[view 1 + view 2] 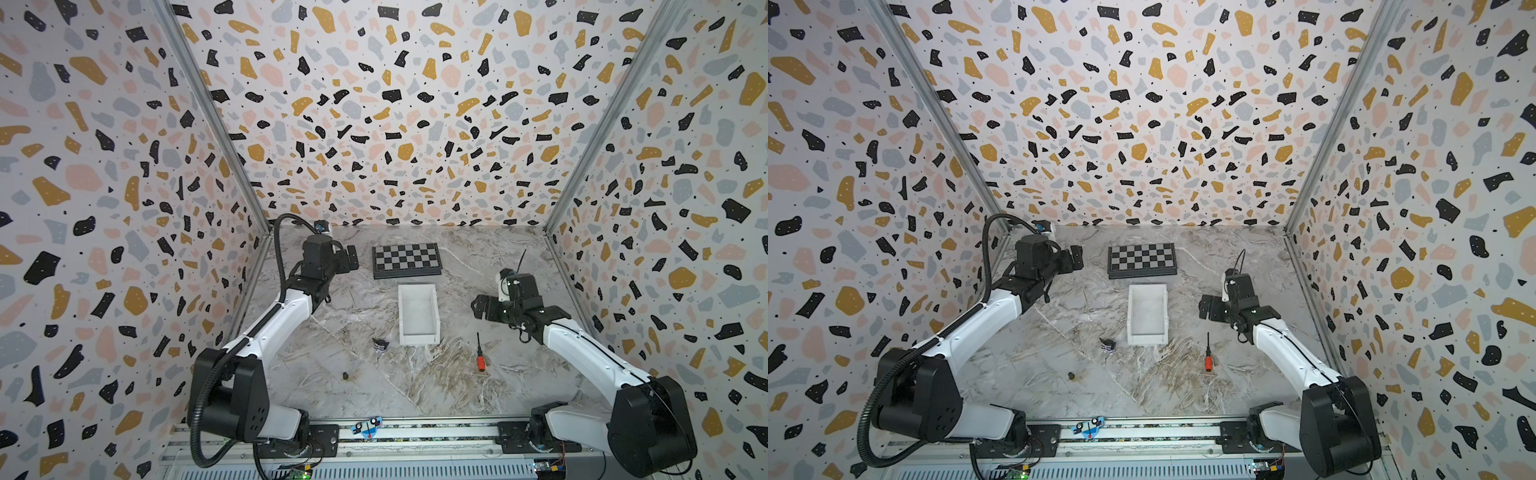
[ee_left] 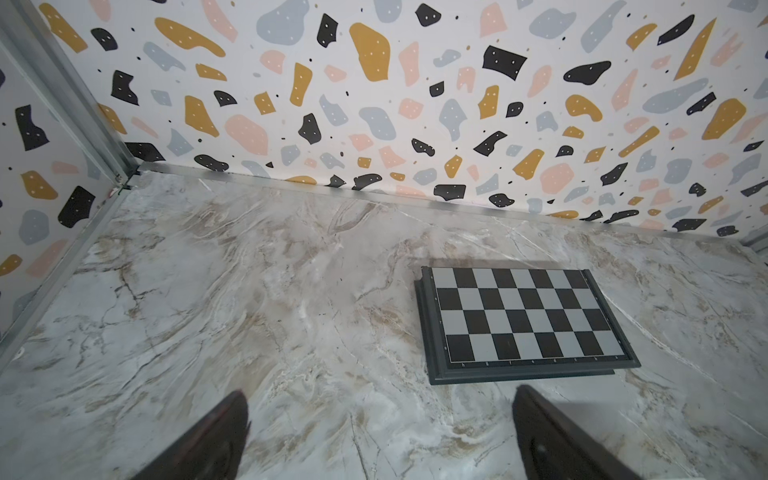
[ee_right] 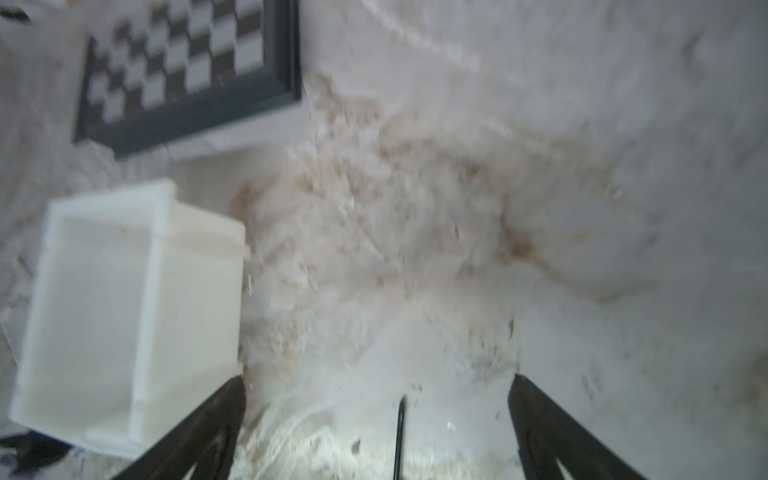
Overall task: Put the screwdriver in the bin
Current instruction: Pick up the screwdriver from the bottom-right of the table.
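Terrazzo walls (image 1: 374, 104) enclose a marbled tabletop (image 1: 436, 386) bearing the screwdriver (image 1: 481, 355) and the bin (image 1: 419, 338). The left gripper (image 2: 380, 401) and the right gripper (image 3: 378, 379) both have their fingers apart.

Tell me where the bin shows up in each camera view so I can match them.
Top view: bin mid-table, just nearer the robot than the chessboard.
Top view: bin mid-table too, nearer the robot than the chessboard.
Left wrist: not in it; the chessboard shows.
Right wrist: bin, blurred, close to the chessboard.
Shared landmark: the chessboard, in all four views.
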`<state>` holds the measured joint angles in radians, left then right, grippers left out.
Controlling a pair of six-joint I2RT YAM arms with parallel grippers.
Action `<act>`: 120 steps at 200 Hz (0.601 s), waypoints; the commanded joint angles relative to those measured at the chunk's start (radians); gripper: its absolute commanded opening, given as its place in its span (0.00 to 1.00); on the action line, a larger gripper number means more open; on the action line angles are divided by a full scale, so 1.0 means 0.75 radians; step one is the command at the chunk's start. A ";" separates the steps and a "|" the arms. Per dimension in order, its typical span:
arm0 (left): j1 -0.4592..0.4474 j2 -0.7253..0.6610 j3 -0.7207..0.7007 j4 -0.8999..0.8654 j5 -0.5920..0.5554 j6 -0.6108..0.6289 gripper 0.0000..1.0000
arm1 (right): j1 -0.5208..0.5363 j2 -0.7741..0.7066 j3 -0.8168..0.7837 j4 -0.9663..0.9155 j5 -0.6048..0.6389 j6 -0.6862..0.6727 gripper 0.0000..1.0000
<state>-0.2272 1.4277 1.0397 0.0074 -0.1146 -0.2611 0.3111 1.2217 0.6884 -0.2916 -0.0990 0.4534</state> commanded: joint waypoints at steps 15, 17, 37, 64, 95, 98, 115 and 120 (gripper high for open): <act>-0.010 0.007 0.010 0.002 -0.065 0.047 1.00 | 0.202 -0.065 -0.096 -0.157 0.188 0.172 0.97; -0.010 0.007 0.011 0.002 -0.067 0.047 1.00 | 0.208 -0.073 -0.101 -0.161 0.194 0.177 0.97; -0.010 0.001 0.009 0.006 -0.082 0.050 1.00 | 0.217 -0.132 -0.133 -0.212 0.198 0.217 0.94; -0.010 -0.007 0.002 0.015 -0.095 0.053 1.00 | 0.223 -0.180 -0.161 -0.268 0.188 0.249 0.85; -0.010 -0.012 0.000 0.015 -0.109 0.054 1.00 | 0.274 -0.183 -0.184 -0.290 0.187 0.303 0.73; -0.010 -0.013 0.000 0.015 -0.110 0.054 1.00 | 0.278 -0.182 -0.184 -0.290 0.189 0.304 0.71; -0.010 -0.017 -0.002 0.018 -0.115 0.054 1.00 | 0.295 -0.167 -0.181 -0.305 0.201 0.321 0.66; -0.010 -0.017 -0.003 0.017 -0.117 0.056 1.00 | 0.299 -0.162 -0.179 -0.313 0.206 0.325 0.66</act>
<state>-0.2321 1.4330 1.0397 0.0006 -0.1825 -0.2375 0.5175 1.0943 0.5514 -0.4717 0.0246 0.6540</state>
